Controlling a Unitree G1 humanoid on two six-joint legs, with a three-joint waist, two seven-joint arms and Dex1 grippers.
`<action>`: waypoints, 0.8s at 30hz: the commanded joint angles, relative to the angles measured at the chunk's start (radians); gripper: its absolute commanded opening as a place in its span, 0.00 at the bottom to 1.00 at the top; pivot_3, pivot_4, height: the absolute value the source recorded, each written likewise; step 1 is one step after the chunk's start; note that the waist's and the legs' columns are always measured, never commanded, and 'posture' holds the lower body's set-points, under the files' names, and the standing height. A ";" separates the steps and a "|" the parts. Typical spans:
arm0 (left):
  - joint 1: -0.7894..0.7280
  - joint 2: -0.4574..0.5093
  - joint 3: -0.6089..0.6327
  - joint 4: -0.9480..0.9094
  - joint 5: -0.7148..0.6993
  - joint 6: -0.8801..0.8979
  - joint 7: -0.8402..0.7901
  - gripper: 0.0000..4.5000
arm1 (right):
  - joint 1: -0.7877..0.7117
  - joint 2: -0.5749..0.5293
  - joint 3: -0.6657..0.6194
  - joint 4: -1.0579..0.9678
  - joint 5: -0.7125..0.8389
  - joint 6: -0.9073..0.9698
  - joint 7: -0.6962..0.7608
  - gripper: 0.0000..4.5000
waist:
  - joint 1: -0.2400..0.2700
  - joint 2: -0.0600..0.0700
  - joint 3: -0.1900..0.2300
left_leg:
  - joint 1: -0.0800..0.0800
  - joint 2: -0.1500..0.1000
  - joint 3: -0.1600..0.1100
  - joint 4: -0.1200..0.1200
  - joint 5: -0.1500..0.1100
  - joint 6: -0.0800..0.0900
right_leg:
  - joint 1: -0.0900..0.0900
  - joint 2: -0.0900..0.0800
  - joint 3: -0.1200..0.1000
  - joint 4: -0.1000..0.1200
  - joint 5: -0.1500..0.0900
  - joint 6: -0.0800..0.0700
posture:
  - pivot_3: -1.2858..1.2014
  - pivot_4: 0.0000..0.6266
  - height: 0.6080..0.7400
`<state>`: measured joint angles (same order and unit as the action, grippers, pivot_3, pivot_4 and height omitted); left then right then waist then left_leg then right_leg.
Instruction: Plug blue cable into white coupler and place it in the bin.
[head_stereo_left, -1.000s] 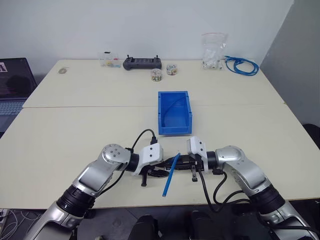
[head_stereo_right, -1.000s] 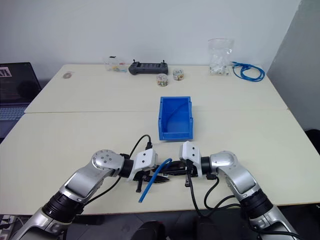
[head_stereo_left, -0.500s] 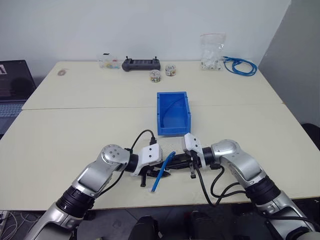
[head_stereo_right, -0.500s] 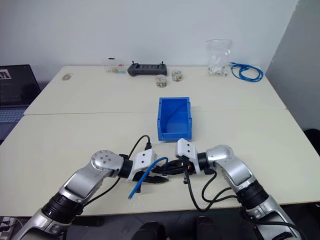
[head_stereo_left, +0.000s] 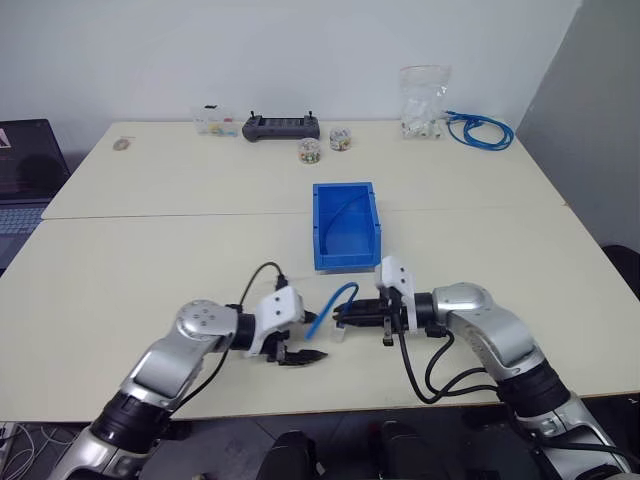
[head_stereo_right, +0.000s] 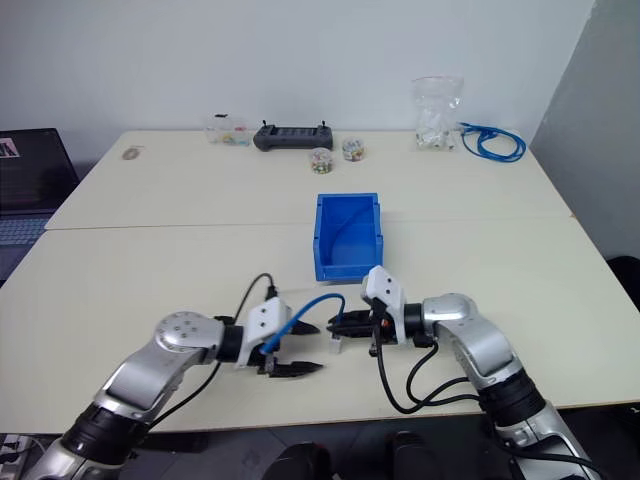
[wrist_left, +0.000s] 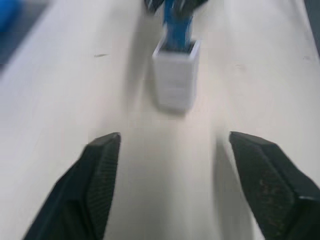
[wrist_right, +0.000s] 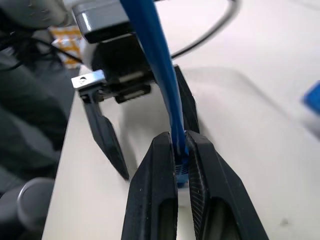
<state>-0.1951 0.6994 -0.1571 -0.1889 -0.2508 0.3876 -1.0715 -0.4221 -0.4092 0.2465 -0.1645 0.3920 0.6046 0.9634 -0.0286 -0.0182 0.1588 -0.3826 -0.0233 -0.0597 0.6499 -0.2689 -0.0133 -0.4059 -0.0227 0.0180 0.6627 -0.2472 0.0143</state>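
Black fingers of left gripper (head_stereo_right: 297, 349) spread wide, holding nothing, just beside white coupler (wrist_left: 175, 75). Coupler already sits on end of blue cable (head_stereo_right: 305, 308), hanging off tip of right gripper (head_stereo_right: 340, 325), which is clamped shut on the cable near the plug, low above cream surface (head_stereo_left: 150, 260). Bin (head_stereo_left: 345, 226) farther out, straight ahead, near. Step in hand looks like carry-to-bin: keep right grip tight, lift so the dangling loop clears bin's front lip, release only once over the inside

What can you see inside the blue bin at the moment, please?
Inside the bin, only its bare blue floor and a thin pale curved line. The part just behind its front lip is hidden.
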 joint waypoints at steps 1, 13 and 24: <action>0.007 0.015 0.138 -0.095 -0.092 0.051 0.043 0.93 | -0.059 0.014 -0.176 -0.089 0.156 0.196 -0.112 0.01 | 0.001 0.000 0.000 | 0.000 0.000 -0.001 0.000 0.000 0.000 | 0.000 0.000 0.000 0.000 0.000 0.000 | 0.52 0.24 1.00; -0.054 0.022 0.174 -0.051 -0.097 0.009 0.056 0.93 | -0.605 0.025 -0.130 0.455 0.041 0.219 -0.145 0.01 | -0.004 0.001 0.001 | 0.001 0.000 0.002 -0.003 0.000 0.000 | -0.001 0.001 -0.001 0.000 -0.001 -0.002 | 0.52 0.24 1.00; -0.105 -0.036 0.127 0.011 -0.059 -0.069 0.085 0.93 | -0.916 0.158 0.081 1.100 -0.293 -0.242 0.057 0.55 | -0.003 0.001 0.003 | -0.002 0.000 0.005 -0.003 0.000 0.000 | -0.005 0.000 -0.001 0.000 0.000 -0.002 | 0.52 0.24 1.00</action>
<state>-0.2914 0.6632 -0.0363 -0.1626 -0.3125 0.3384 -0.9945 -1.2906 -0.2488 0.3474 0.9151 0.1190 0.4172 0.9839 -0.0313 -0.0171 0.1616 -0.3850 -0.0231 -0.0546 0.6472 -0.2688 -0.0133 -0.4109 -0.0225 0.0173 0.6630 -0.2475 0.0123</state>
